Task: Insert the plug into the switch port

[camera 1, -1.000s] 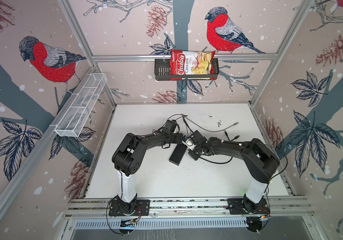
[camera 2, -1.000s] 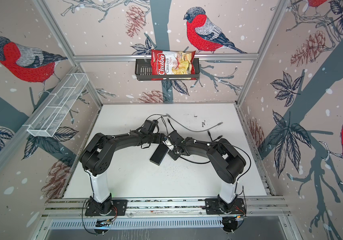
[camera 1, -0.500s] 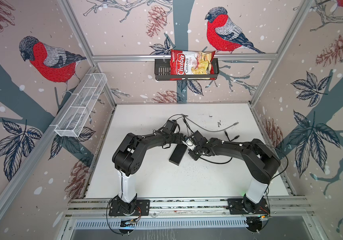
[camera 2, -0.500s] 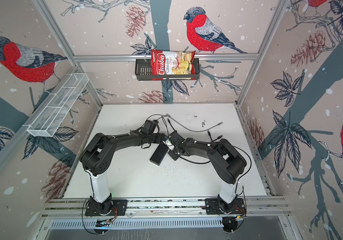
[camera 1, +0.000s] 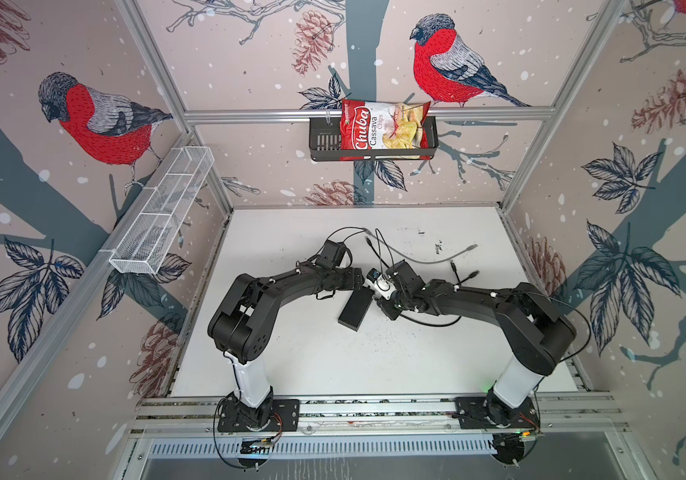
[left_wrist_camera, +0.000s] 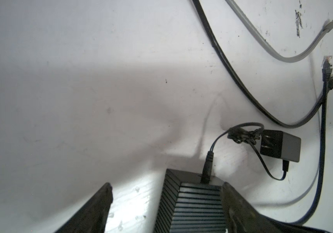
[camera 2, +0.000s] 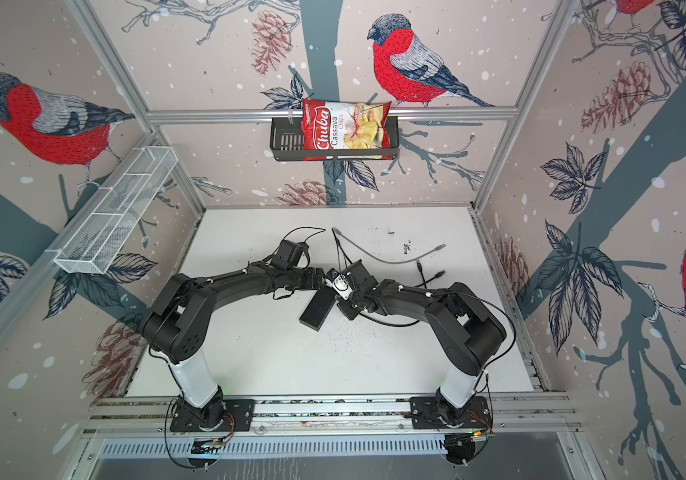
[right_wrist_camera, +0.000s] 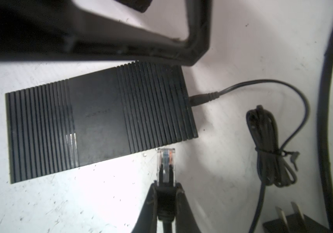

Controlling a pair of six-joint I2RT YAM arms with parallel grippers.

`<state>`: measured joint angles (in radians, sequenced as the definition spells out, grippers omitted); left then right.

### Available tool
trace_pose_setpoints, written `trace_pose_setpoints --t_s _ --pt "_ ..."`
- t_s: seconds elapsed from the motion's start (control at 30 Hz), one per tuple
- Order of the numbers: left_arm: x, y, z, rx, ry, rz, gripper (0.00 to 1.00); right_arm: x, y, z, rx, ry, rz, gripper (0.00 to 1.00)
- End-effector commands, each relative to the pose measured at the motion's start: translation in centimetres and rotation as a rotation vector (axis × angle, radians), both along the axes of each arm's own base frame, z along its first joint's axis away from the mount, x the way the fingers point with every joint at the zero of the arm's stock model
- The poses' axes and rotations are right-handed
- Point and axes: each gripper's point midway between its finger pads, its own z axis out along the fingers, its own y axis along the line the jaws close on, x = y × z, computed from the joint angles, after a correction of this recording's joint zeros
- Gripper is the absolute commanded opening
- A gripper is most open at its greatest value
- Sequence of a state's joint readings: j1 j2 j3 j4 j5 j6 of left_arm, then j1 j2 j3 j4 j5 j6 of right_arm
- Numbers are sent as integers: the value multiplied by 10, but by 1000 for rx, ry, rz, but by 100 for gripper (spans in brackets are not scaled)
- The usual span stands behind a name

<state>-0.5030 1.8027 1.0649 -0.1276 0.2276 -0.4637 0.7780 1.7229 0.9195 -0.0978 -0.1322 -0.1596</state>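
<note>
Right gripper [right_wrist_camera: 165,188] pinches the clear RJ45 plug [right_wrist_camera: 165,161], whose tip sits just beside the right long edge of the black switch [right_wrist_camera: 99,125] at mid-table; the switch port itself is hidden. Left gripper [left_wrist_camera: 166,185], spread, is at the switch's power-cord end. Both arms have moved slightly in the last second, which suggests alignment, not yet insertion.
</note>
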Motion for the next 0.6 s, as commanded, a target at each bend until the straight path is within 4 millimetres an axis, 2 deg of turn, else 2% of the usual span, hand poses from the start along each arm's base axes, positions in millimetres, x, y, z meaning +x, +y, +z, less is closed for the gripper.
trace_pose_setpoints --t_s 0.0,0.13,0.27,0.57 --pt "-1 14 -1 46 7 51 83 0 6 6 31 -19 24 0" --pt "-2 31 -3 117 4 117 83 -2 1 2 14 -15 18 0" --pt "-4 44 -14 178 22 149 83 -6 4 -1 11 -9 30 0" --pt "-3 40 -35 181 55 138 83 -10 2 -14 -49 4 34 0"
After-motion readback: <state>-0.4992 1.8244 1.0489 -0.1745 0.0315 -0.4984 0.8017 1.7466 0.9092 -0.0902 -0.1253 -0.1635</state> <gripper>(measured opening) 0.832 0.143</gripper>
